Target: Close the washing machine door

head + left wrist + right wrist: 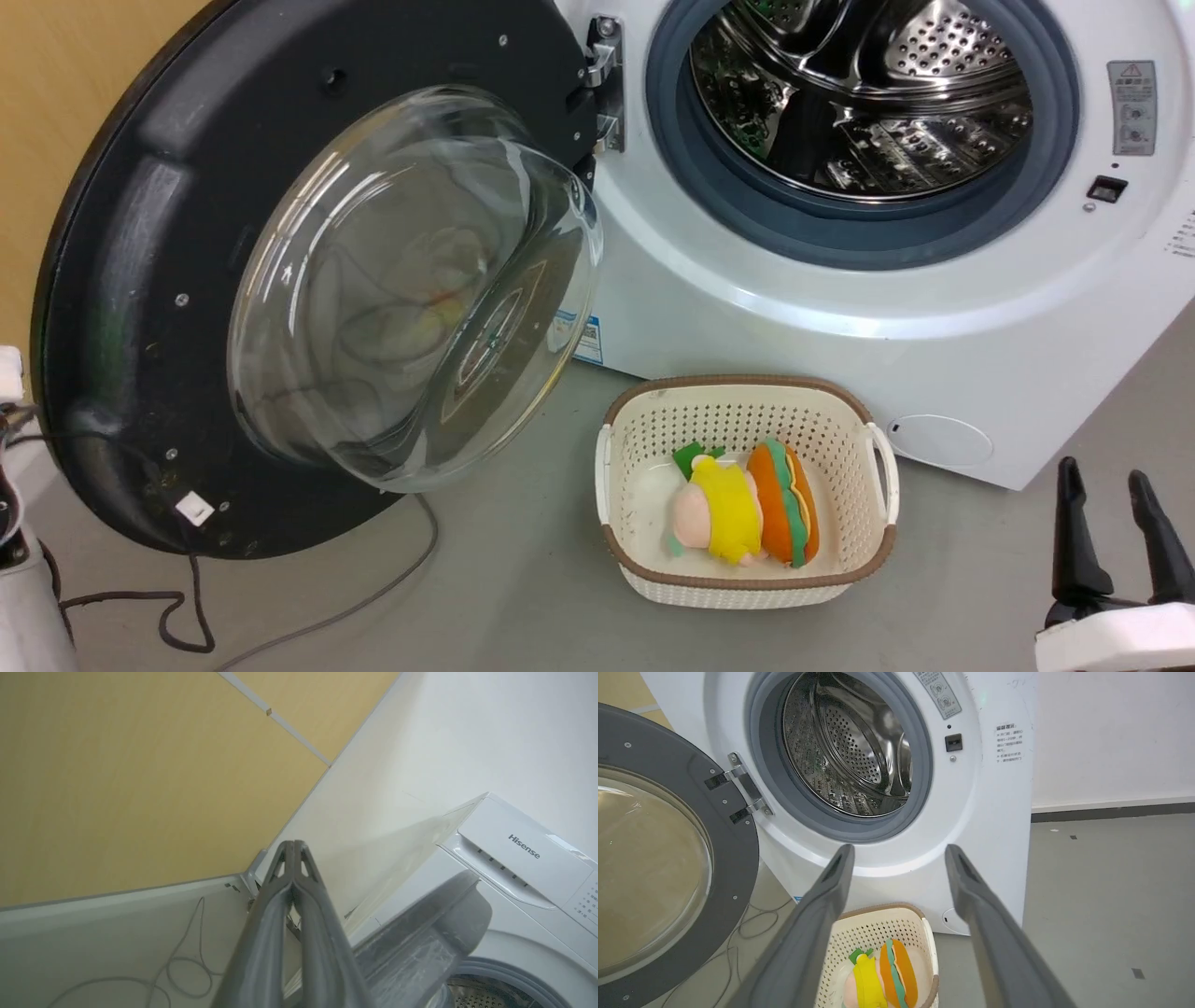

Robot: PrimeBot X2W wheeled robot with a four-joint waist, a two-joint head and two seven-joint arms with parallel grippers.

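The washing machine [747, 308] and its open door [121, 280] are seen closely from above by the head camera. Both, with the basket [644, 439], are shared by the low right wrist view. The wall [140, 765] is faced upward from the left wrist.

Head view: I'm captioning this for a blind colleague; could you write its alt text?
A white washing machine stands with its round black-rimmed glass door swung wide open to the left, baring the steel drum. A cream basket holding two plush toys sits on the floor before it; the open right gripper rises at lower right.
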